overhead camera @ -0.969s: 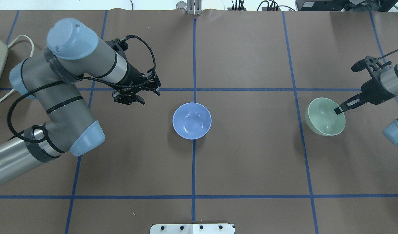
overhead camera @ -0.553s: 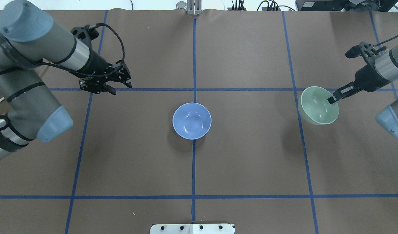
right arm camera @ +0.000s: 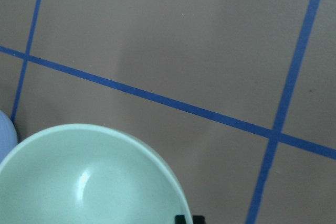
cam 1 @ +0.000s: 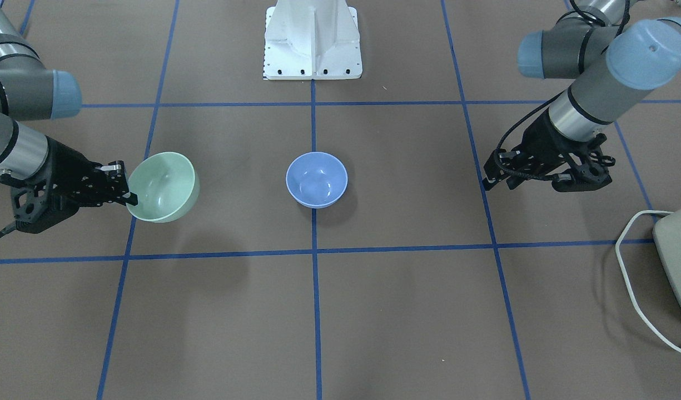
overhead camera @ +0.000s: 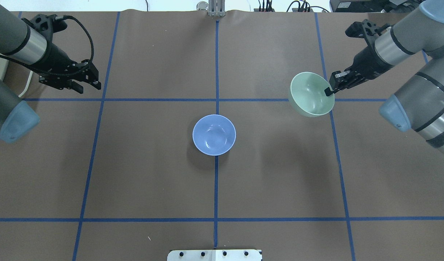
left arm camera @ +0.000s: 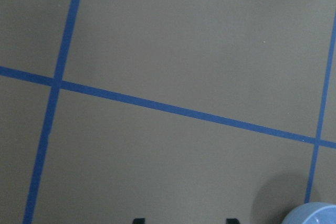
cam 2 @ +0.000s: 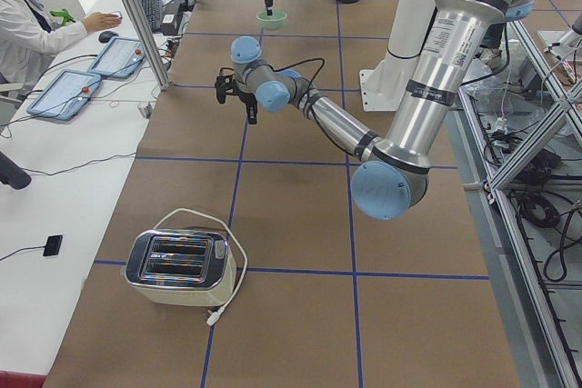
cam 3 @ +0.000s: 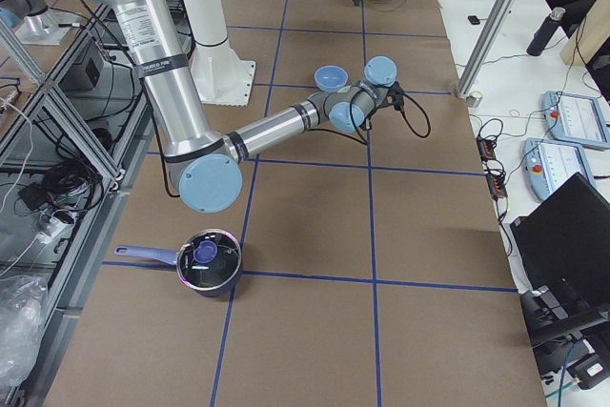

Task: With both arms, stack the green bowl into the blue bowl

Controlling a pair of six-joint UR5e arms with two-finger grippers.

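While the right claw [overhead camera: 329, 90] is pinching the glossy green bowl [overhead camera: 308, 96], the left claw [overhead camera: 87, 86] is hanging spread. The round blue bowl [overhead camera: 214, 135] is sitting apart.

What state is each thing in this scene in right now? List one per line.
green bowl, lifted off the table, slightly tilted, gripped at its rim.
blue bowl, upright on the table, empty.
right gripper, shut on the green bowl's rim.
left gripper, open, empty.
pot, covered.

Chrome-and-cream toaster [cam 2: 177, 268] at one end of the brown, blue-taped table [cam 2: 291, 315], lidded dark saucepan [cam 3: 208, 262] at the other, white-coated operator [cam 2: 27, 29] alongside
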